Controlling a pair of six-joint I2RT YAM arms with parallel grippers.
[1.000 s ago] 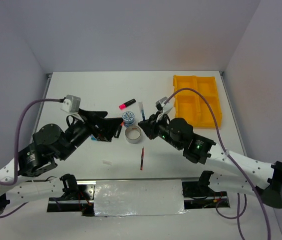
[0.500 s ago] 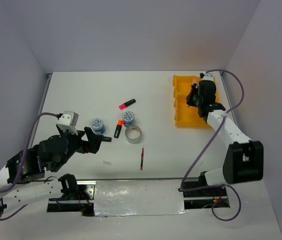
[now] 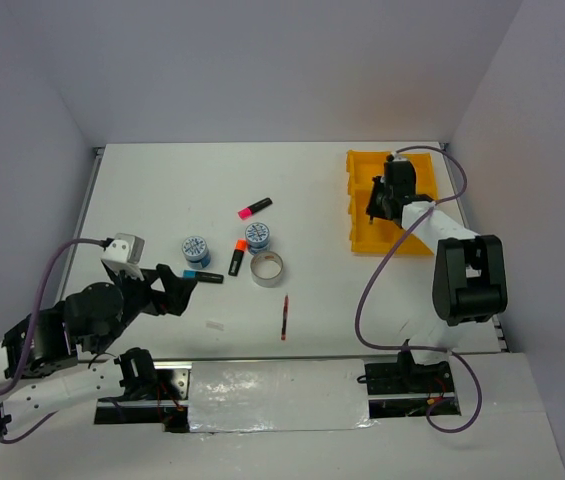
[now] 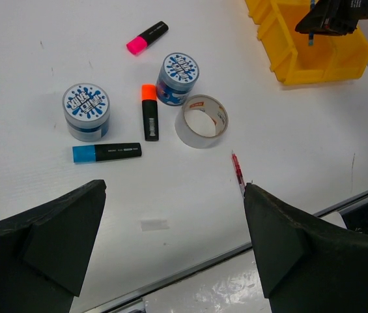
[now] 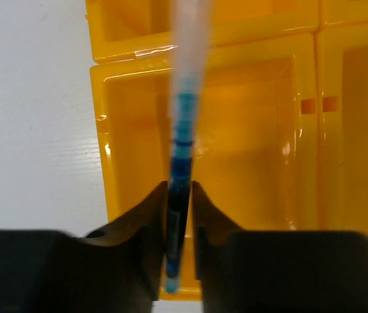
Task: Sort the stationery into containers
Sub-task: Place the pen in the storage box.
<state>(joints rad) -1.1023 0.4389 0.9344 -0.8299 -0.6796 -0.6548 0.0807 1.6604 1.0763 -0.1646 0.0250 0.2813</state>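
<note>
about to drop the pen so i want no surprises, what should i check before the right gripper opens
1. Right gripper starting to open around the thin blue-and-clear plastic pen: ok.
2. Pen above the yellow plastic four-compartment tray: ok.
3. Pen tip over a compartment, not a wall: cannot tell.
4. Height above the compartment floor: cannot tell.
5. Left gripper open, empty, well apart from the tray: ok.

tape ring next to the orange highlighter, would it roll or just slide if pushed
The tape ring seems to lie flat, hole up, so a push would probably slide it, not roll it. It is a thin hollow band, so likely light and squashy. The blue-white tub beside it might get nudged.
</note>
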